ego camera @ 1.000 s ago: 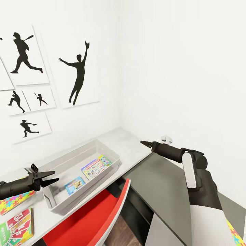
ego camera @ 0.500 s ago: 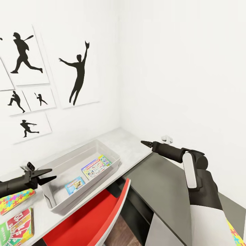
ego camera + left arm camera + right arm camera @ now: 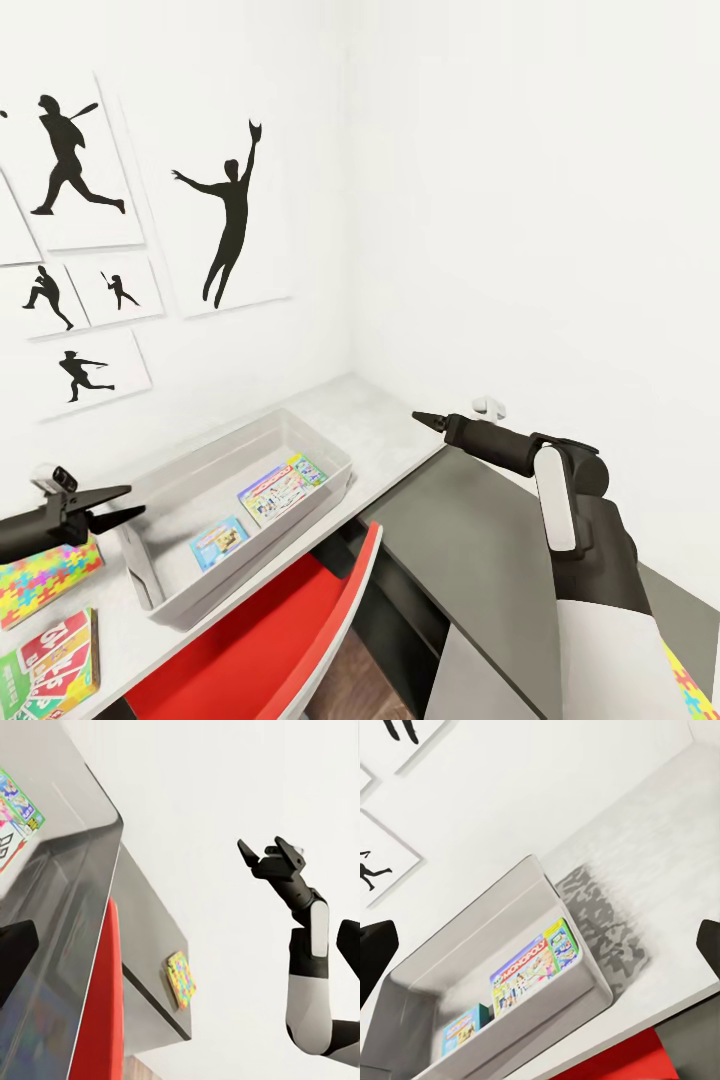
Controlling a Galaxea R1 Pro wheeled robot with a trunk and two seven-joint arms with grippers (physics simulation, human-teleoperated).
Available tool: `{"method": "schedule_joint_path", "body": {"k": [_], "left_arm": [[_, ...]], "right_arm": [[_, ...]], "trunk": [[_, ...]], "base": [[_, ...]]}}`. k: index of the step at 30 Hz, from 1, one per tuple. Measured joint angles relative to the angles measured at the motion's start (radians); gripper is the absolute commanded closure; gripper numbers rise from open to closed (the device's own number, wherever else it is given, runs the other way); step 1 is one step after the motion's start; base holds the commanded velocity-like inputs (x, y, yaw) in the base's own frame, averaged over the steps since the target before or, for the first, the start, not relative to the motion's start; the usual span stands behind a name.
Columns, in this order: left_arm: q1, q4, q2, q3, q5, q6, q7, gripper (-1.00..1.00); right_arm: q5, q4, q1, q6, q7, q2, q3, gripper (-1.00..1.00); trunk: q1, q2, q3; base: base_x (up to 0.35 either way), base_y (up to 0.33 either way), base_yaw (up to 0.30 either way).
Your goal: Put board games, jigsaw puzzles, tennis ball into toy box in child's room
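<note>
My left gripper (image 3: 125,502) hangs open and empty over the jigsaw puzzle (image 3: 45,590) left of the toy box (image 3: 330,452), so a shallow pinch could slide that thin slab off the table (image 3: 390,430).

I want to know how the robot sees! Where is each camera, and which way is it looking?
Head view: up on the head, looking down at the table, toy box, left gripper and right gripper.
Left wrist view: on the left arm, looking across the toy box towards the right gripper.
Right wrist view: on the right arm, looking down into the toy box, dark fingertips at its edges.
All three share the toy box.
</note>
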Motion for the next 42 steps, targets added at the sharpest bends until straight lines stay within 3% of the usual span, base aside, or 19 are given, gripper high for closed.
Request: {"method": "schedule_joint_path", "body": {"k": [8,13,16,24,30,38,42], "left_arm": [[0.0,-0.002,0.017,0.043,-0.002,-0.002,-0.001,-1.0],[0.003,-0.002,0.034,0.052,-0.002,-0.007,-0.002,-1.0],[0.005,-0.002,0.044,0.054,-0.002,-0.01,-0.008,-1.0],[0.01,-0.002,0.05,0.055,-0.005,-0.016,-0.024,-1.0],[0.024,-0.001,0.054,0.063,-0.006,-0.04,-0.029,-1.0],[0.074,0.002,0.056,0.111,-0.006,-0.053,-0.062,-1.0],[0.109,0.003,0.057,0.144,-0.006,-0.084,-0.087,-1.0]], "right_arm": [[-0.001,-0.005,0.008,0.003,0.004,-0.001,-0.013,-1.0],[-0.001,-0.009,0.015,0.006,0.032,-0.001,-0.063,-1.0],[0.001,-0.011,0.024,0.005,0.094,-0.001,-0.11,-1.0],[0.002,-0.012,0.07,0.001,0.217,-0.003,-0.155,-1.0],[0.003,-0.015,0.119,-0.002,0.321,-0.008,-0.225,-1.0],[0.007,-0.015,0.164,-0.078,0.544,-0.01,-0.319,-1.0],[0.01,-0.015,0.217,-0.106,0.654,-0.012,-0.37,-1.0]], "trunk": [[0.0,0.0,0.0],[0.0,0.0,0.005],[0.0,0.0,0.009],[0.0,0.0,0.022],[0.0,0.0,0.031],[0.0,0.0,0.044],[0.0,0.0,0.051]], "base": [[0.0,0.0,0.0],[0.0,0.0,0.0],[0.0,0.0,0.0],[0.0,0.0,0.0],[0.0,0.0,0.0],[-0.103,0.026,0.0],[-0.073,0.023,0.0]]}}
